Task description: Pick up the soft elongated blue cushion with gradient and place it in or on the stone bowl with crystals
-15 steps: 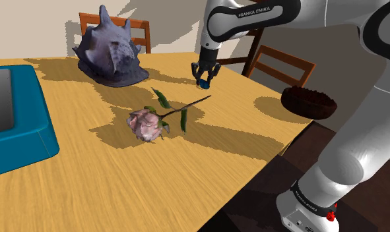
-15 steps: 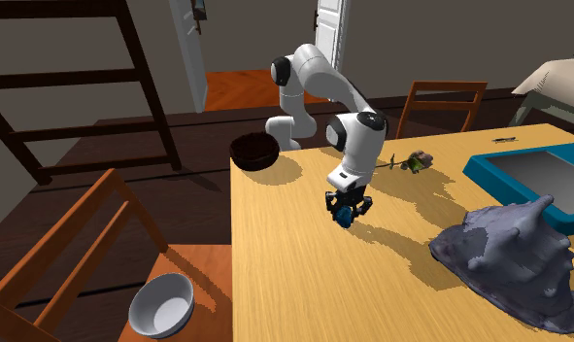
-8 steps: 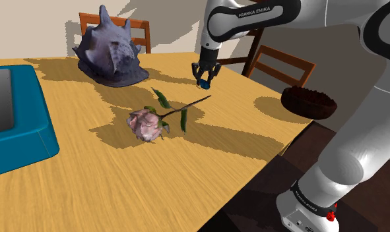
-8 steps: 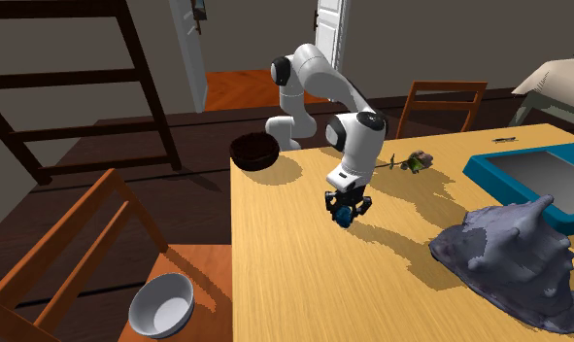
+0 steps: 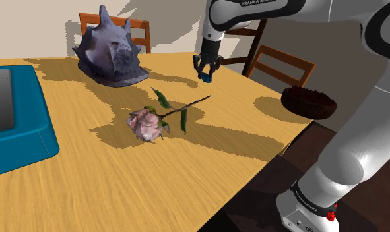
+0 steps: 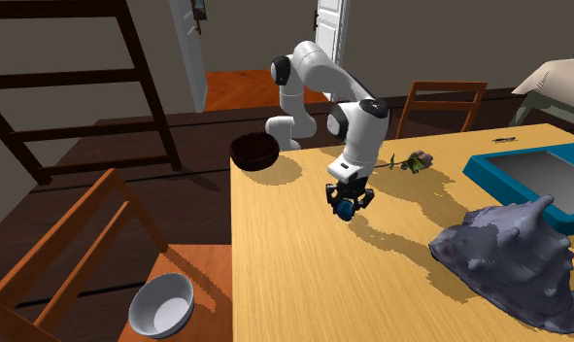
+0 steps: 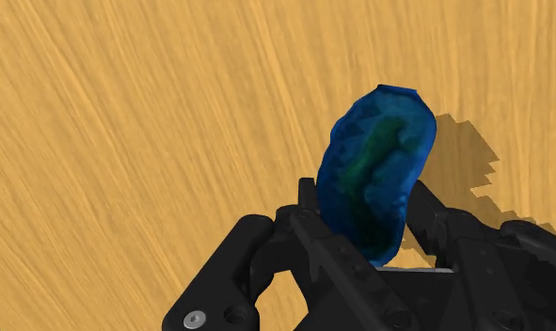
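Cushion (image 7: 374, 169), elongated, blue w/ green gradient, sits clamped in the jaws, clear of the wooden desk (image 5: 121, 191). Hold grip steady and carry it to the dark stone bowl (image 5: 309, 103), 4 o'clock from the jaws in shoulder view. Pink long-stemmed rose (image 5: 147, 124) at 7 o'clock, grey conch shell (image 5: 111, 49) at 9: neither blocks you.

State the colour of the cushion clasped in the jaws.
The cushion is deep blue, shading to green along its middle; the wrist view shows it best.
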